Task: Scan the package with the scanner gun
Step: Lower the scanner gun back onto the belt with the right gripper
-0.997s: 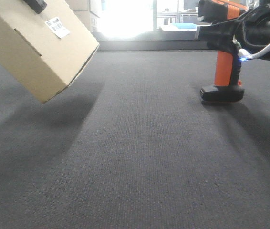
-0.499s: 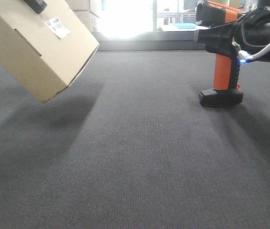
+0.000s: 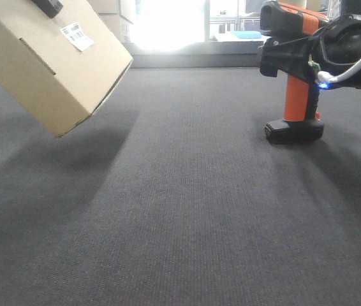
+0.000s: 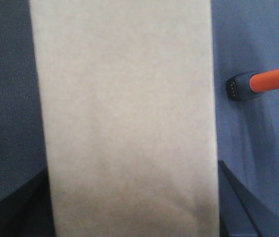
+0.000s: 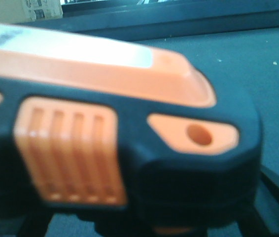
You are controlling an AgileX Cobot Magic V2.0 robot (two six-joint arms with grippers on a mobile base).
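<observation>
The package (image 3: pixel 46 70) hangs tilted above the desk (image 3: pixel 187 217), label (image 3: pixel 77 36) uppermost, with the left jaws grasping it. The scanner (image 3: pixel 294 95) stands upright well apart, its base low by the desk and the right jaws clamped around its head. Both grips are judged done; aiming and the scan remain.

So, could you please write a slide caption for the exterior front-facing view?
Tilted cardboard box, barcode label facing up, held off the carpet at left; right gripper grips the upright scanner gun.
</observation>
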